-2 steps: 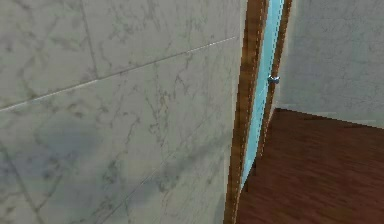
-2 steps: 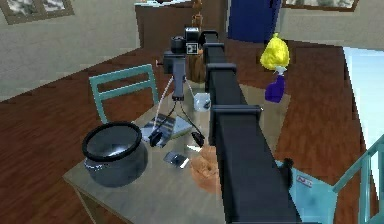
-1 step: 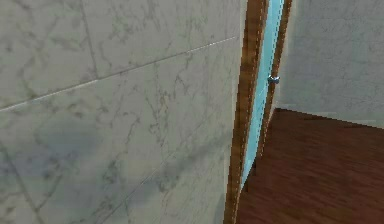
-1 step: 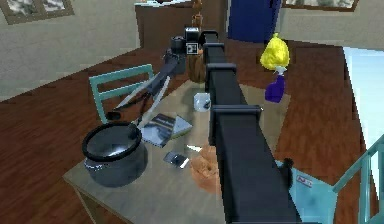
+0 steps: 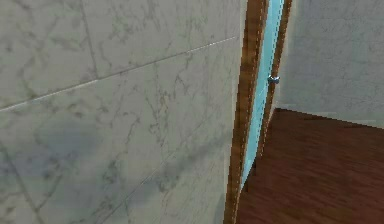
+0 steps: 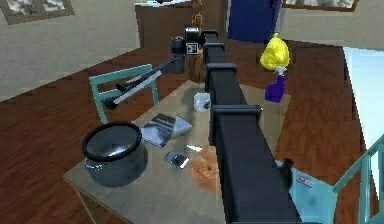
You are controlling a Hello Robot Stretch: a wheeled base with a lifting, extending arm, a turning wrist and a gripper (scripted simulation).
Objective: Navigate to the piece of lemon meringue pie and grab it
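A pale orange lump (image 6: pixel 206 172), perhaps the pie, lies on the wooden table (image 6: pixel 95 190) against the left side of the dark arm bar (image 6: pixel 235 130). The arm reaches out across the table. At its far end are the white marker squares (image 6: pixel 192 36), and the gripper (image 6: pixel 126 92) with its thin fingers (image 6: pixel 140 82) slants down to the left in front of a teal chair. I cannot tell whether it holds anything.
On the table are a dark pot (image 6: pixel 112 152), a magazine (image 6: pixel 165 128), a white mug (image 6: pixel 203 102), a small flat device (image 6: pixel 178 160) and a purple spray bottle in front of a yellow object. Teal chairs (image 6: pixel 118 84) (image 6: pixel 352 190) flank it. Ahead are a marble wall (image 5: pixel 120 110) and a blue door (image 5: pixel 262 90).
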